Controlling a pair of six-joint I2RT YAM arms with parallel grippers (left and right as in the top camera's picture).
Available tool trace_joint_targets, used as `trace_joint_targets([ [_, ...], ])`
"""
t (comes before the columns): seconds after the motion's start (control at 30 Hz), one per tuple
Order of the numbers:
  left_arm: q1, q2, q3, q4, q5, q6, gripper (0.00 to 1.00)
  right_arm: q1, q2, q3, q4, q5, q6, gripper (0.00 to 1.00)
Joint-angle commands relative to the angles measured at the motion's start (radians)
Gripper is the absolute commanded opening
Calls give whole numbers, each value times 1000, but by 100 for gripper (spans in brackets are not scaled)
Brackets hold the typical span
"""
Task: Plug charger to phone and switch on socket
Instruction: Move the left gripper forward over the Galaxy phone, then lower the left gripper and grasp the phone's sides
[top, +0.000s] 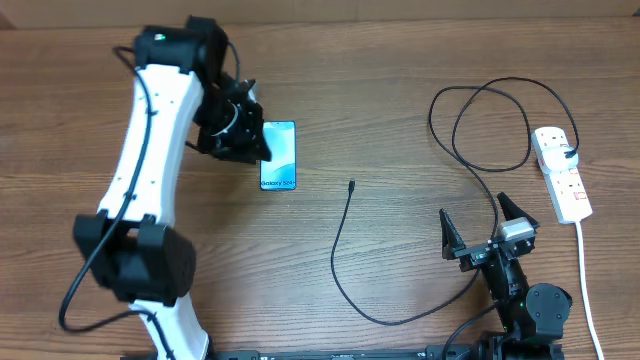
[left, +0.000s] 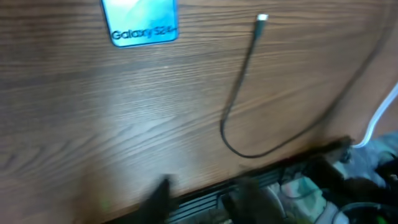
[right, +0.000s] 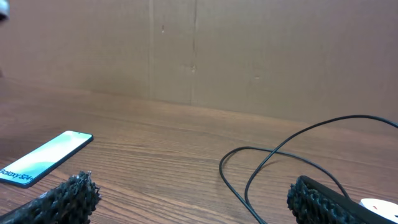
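**Left gripper at the phone, right gripper wide open and empty**

We have the left gripper (top: 252, 142) over the far-left corner of the phone (top: 279, 155). From overhead its fingertips are hidden under the wrist, and the left wrist view is blurred. Still, the jaws stand partly open, and they do not touch the phone. (In that wrist view the phone sits at the top edge, flat on the wood, not between the fingers.)

The phone lies screen up on the table (top: 400, 60), left of centre, with the "Galaxy S24+" text at its near end.

The right gripper (top: 472, 207) is released, jaws spread wide, holding nothing. It sits by the near edge, right of centre.

The charger (top: 335, 250) has its plug tip lying loose mid-table, right of the phone and apart from it. The cable runs nearward from the tip, curves right and passes the right gripper. It loops at the far right and ends at the socket (top: 562, 175). Those loops lie just ahead of the right gripper's open fingers.

The socket lies at the right edge, with its white cord (top: 585, 290) trailing toward the near edge. Its switches are too small for us to read.
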Motion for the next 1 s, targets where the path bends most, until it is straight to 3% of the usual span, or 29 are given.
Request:
trace_joint_targets([
  [0.0,-30,55,-5,11,-105,-50,61,0,-11,-10,5,-8,-1,100],
  [0.13,-53,111,-5,47,-126,-58,100,0,-11,-10,5,-8,-1,100],
  [0.4,-77,236,-5,195,-138,-93,100,0,-11,-10,5,-8,-1,100],
  [0.57,-94,313,-5,253,-229,-183,100,0,-11,-10,5,-8,-1,100],
  [0.97,-109,358,-6,355,-390,-231,100,0,-11,-10,5,-8,0,100],
])
